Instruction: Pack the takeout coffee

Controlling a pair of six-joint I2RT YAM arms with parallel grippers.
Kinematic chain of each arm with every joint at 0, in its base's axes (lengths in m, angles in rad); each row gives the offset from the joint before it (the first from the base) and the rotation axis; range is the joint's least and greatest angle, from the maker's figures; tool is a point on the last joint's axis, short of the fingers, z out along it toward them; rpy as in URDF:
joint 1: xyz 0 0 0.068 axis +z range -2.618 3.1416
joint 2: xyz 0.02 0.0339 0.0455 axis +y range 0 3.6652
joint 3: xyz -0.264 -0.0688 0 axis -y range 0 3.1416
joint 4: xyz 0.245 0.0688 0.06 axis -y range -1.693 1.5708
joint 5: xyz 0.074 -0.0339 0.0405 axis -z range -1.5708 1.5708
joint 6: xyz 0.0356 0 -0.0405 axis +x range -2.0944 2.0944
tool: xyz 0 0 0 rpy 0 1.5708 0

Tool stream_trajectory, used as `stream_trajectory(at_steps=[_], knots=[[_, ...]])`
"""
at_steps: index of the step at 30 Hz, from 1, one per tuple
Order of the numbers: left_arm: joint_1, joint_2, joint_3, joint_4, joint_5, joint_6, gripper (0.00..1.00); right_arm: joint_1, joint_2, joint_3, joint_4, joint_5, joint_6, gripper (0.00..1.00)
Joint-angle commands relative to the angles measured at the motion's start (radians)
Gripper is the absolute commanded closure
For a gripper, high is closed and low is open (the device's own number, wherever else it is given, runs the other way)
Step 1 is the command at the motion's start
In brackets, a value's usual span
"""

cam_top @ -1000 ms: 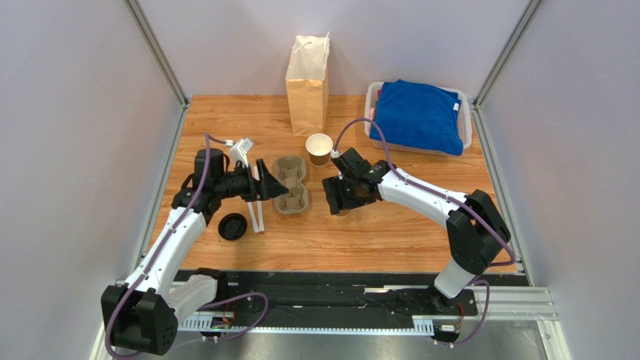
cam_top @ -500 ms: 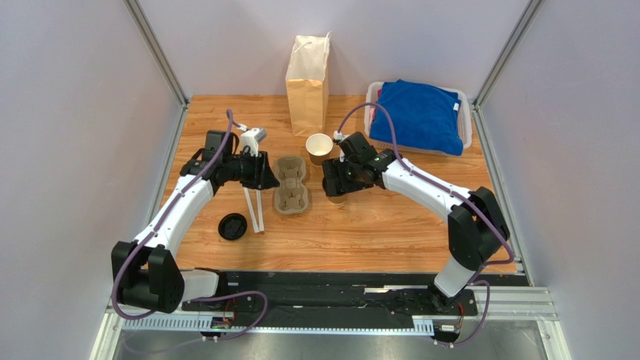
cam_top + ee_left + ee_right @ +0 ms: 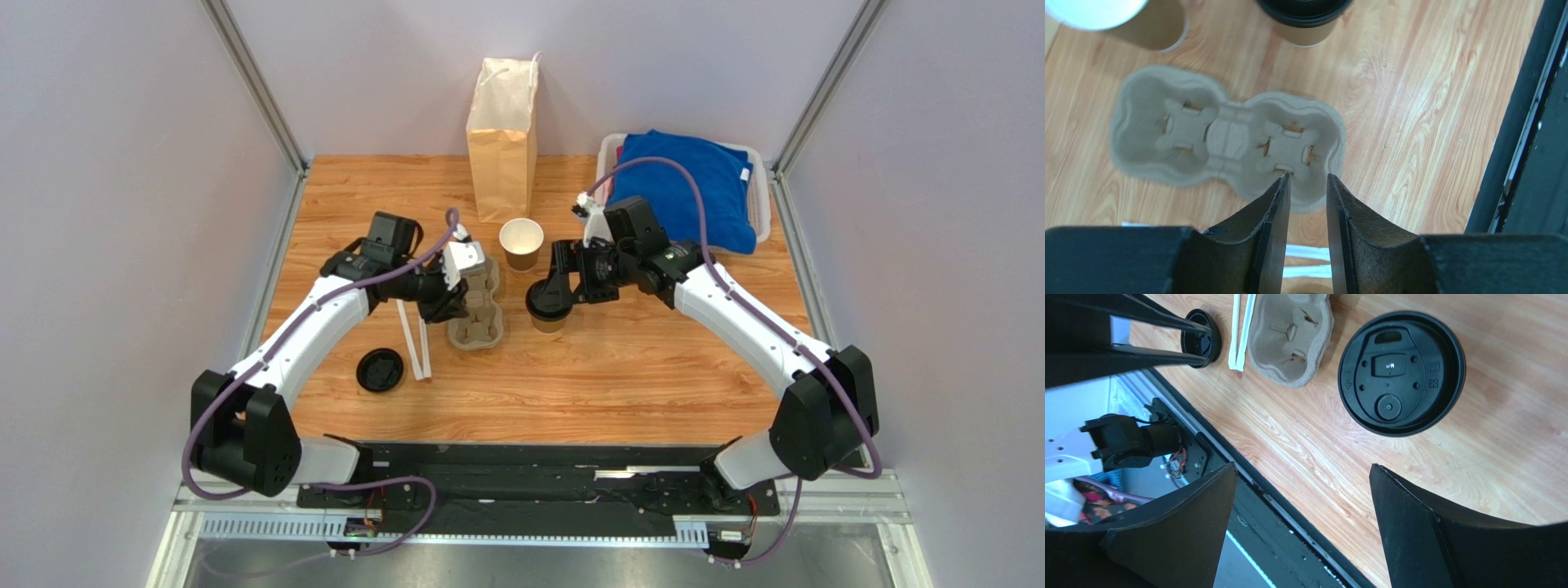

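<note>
- Lining up the pick: right gripper (image 3: 567,277) hangs just above the takeout coffee (image 3: 548,306), jaws spread wide, nothing in them.
- Takeout coffee stands upright on the table (image 3: 638,368) with its lid on, just right of the cup carrier (image 3: 475,306) and on the near side of the lidless cup (image 3: 521,241). Not in a pocket yet.
- Left gripper (image 3: 1307,180) hovers well above the carrier, jaws narrow with a slim gap. It doesn't pinch the cardboard, only hovers. Not a hold-down.
- Step as I judge it: pre-grasp on the coffee, carrier standing free for the drop-in.
- Next move calls for: right wrist down until the jaws straddle the paper wall below the lid, not the lid itself. Squeeze gently, since paper crushes. Lift straight, carry across, seat in a free pocket.
- Watch: lidless cup is near, easy to clip. The pocket nearer the left gripper is crowded, so the other one looks safer.
- Paper bag (image 3: 503,123) stands at the back, likely the last stop.
</note>
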Motion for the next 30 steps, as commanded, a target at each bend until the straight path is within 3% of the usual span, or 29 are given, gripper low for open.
stream_trajectory(at_steps=[1,11,21,30], knots=[[-0.083,0.068,-0.002,0.019,-0.004,0.192,0.64,-0.030,-0.046,-0.033,0.026,-0.094,0.053,0.17],[-0.202,0.214,0.003,0.047,-0.104,0.229,0.66,-0.111,-0.086,-0.103,0.072,-0.177,0.132,0.35],[-0.212,0.277,0.006,0.041,-0.127,0.254,0.67,-0.119,-0.095,-0.118,0.076,-0.191,0.137,0.38],[-0.211,0.283,-0.011,0.021,-0.128,0.286,0.78,-0.120,-0.084,-0.118,0.083,-0.202,0.140,0.40]])
